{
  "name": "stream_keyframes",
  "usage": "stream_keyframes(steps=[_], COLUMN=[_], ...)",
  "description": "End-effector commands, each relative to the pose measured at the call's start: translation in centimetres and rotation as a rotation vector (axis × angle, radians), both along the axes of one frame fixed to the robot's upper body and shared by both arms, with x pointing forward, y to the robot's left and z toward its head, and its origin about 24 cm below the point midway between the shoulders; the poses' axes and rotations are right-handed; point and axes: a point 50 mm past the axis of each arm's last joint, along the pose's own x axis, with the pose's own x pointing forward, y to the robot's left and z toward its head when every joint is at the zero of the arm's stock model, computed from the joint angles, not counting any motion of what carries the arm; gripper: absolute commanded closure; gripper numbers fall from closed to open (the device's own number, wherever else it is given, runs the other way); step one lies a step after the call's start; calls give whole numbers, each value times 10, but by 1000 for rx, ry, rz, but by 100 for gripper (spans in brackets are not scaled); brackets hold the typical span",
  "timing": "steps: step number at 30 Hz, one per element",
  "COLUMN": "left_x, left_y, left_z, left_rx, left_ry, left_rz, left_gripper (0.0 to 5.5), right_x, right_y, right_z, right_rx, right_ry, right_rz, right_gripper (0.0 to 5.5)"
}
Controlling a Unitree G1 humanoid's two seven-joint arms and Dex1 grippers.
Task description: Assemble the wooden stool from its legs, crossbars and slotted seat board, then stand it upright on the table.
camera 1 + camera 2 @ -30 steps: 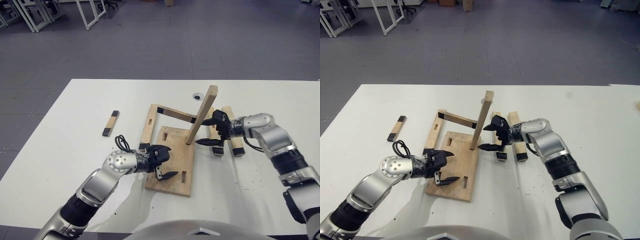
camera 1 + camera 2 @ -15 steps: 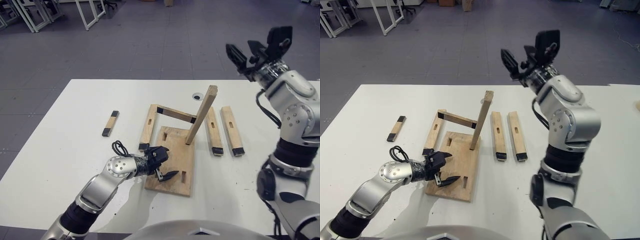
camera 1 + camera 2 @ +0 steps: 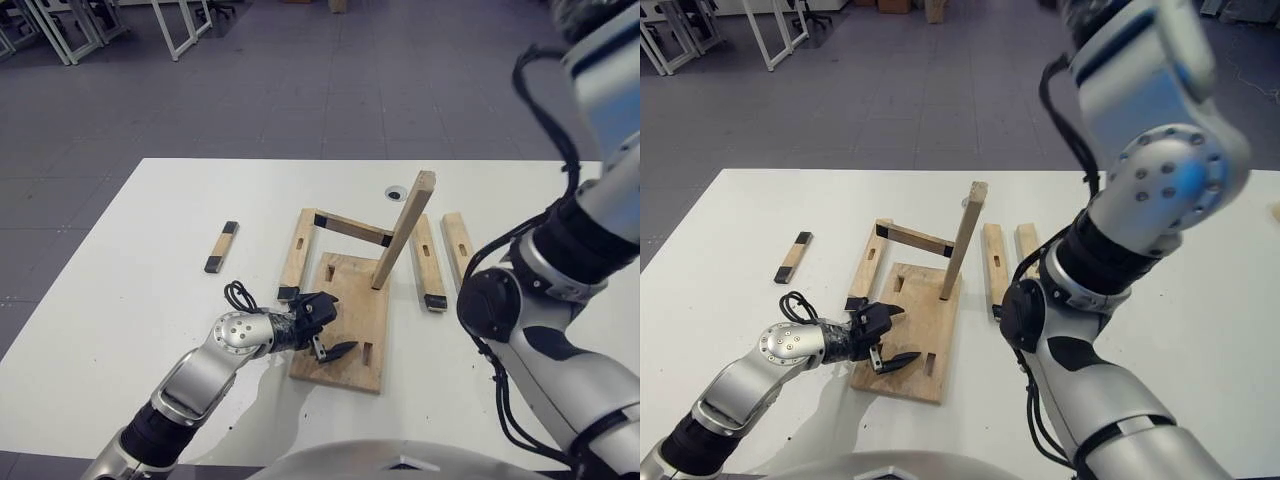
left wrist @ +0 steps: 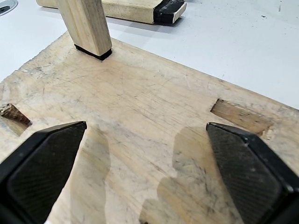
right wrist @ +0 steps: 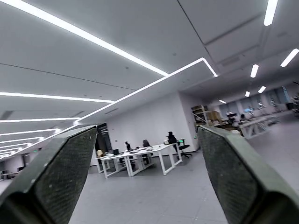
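The slotted seat board (image 3: 356, 298) lies flat mid-table. One leg (image 3: 405, 228) stands tilted in its far slot (image 4: 93, 49). Left of the board lies a leg (image 3: 296, 250), from whose far end a crossbar (image 3: 352, 228) runs to the standing leg. Two more legs (image 3: 427, 262) (image 3: 455, 243) lie to the right, and the farther-right one is partly hidden by my right arm. My left gripper (image 3: 328, 328) (image 4: 145, 163) hovers open at the board's near-left part, holding nothing. My right gripper (image 5: 149, 177) is raised high, open and empty, facing the ceiling.
A short crossbar (image 3: 221, 247) lies alone at the left of the white table (image 3: 130, 270). A round cable hole (image 3: 396, 189) sits near the far edge. My right arm (image 3: 540, 300) stands tall over the table's right side.
My right arm let go beside the standing leg and swung up from the table to high overhead, its gripper open. The left gripper has barely moved.
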Motion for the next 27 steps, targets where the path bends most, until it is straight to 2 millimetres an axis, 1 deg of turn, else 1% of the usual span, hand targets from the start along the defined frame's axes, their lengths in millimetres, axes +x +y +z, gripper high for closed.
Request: stream_keyframes(steps=[1, 2, 3, 4, 5, 6, 8, 9, 10, 12, 13, 14, 15, 16, 17, 19, 20, 22, 24, 25, 27], left_x=[-11, -9, -7, -5, -5, -5, -6, -7, -8, -9, -9, -8, -5, 0, 3, 9, 10, 5, -2, -6, -9], left_y=[19, 18, 18, 17, 18, 18, 19, 18, 18, 17, 17, 16, 14, 12, 12, 15, 18, 27, 34, 37, 43], left_z=[-26, -26, -25, -24, -24, -23, -24, -26, -26, -28, -28, -26, -22, -15, -9, 7, 15, 32, 45, 48, 47], left_rx=[144, 144, 144, 144, 144, 144, 144, 142, 140, 129, 120, 101, 72, 43, 16, -21, -37, -68, -104, -110, -95], left_ry=[136, 131, 127, 125, 124, 124, 127, 131, 132, 139, 138, 130, 117, 99, 82, 46, 29, 8, 11, 16, 33], left_rz=[57, 54, 51, 48, 47, 48, 58, 64, 70, 85, 103, 130, 161, 196, 231, 303, 344, 429, 500, 524, 556], left_gripper=[75, 75, 75, 75, 75, 75, 75, 75, 75, 75, 75, 75, 75, 75, 75, 75, 75, 75, 75, 75, 75], right_x=[15, 7, 0, -4, -4, -2, 6, 12, 19, 23, 21, 17, 14, 10, 6, -3, -13, -39, -61, -69, -79], right_y=[22, 21, 17, 14, 13, 13, 17, 16, 13, -6, -18, -29, -41, -51, -60, -75, -81, -81, -80, -84, -91], right_z=[-159, -205, -235, -249, -247, -240, -211, -190, -165, -106, -85, -74, -76, -88, -104, -151, -179, -227, -255, -268, -285], right_rx=[-131, -147, -151, -143, -132, -118, -64, -24, 27, 113, 119, 112, 79, 23, -31, -169, -240, -337, -383, -399, -427], right_ry=[652, 820, 930, 973, 959, 927, 817, 733, 637, 413, 323, 271, 257, 280, 329, 513, 619, 798, 903, 950, 1000], right_rz=[119, 131, 110, 92, 74, 64, 65, 58, 40, -31, -83, -144, -217, -293, -356, -461, -477, -434, -389, -384, -378], right_gripper=[164, 164, 164, 164, 164, 164, 164, 164, 164, 164, 164, 164, 164, 164, 164, 164, 164, 164, 164, 164, 164])
